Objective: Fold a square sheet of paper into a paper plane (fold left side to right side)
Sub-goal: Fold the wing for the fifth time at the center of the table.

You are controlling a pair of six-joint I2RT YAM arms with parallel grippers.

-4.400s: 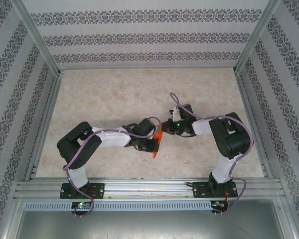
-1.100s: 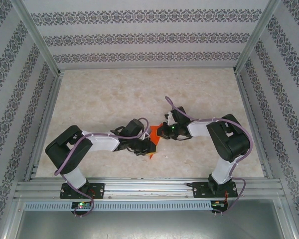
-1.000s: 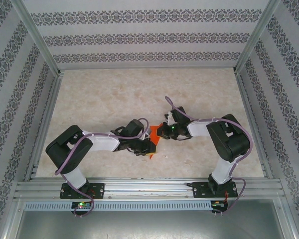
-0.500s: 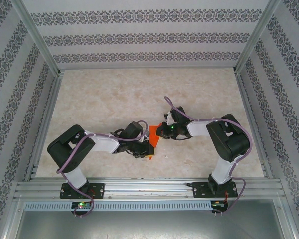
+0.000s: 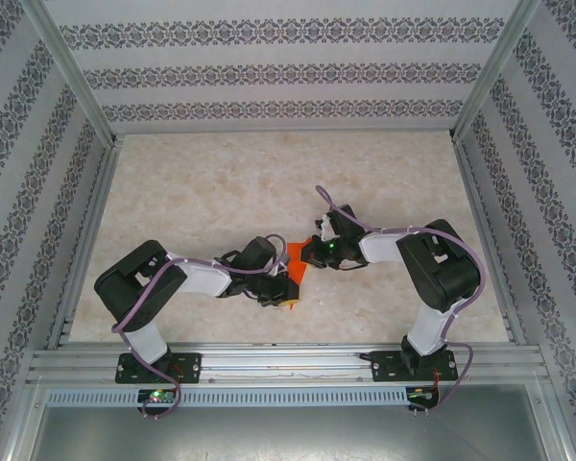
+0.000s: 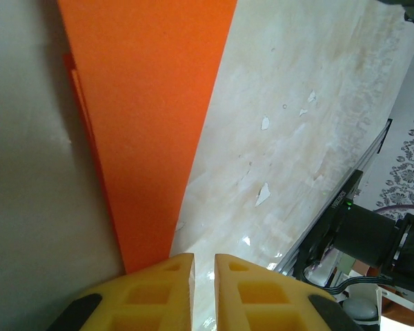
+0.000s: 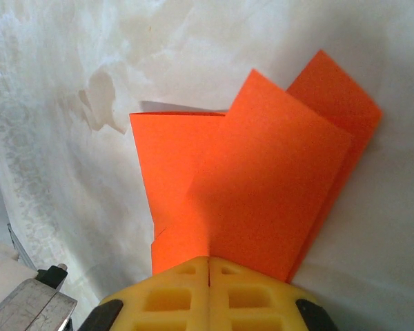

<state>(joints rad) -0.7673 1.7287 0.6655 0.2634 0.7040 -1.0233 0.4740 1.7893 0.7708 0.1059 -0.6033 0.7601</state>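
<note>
Toward the near middle of the table, the folded sheet of paper showed fanned layers. Right gripper jaws were together, clamped on its edge. Left gripper jaws stood narrowly apart over bare table, with the sheet's tip beside one finger.

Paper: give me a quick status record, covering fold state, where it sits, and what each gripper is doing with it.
paper: orange, partly folded, layers overlapping
location: on the table, between the two grippers
right gripper: shut on an edge of the paper
left gripper: slim gap between fingers, nothing in it; paper runs up to one finger
</note>
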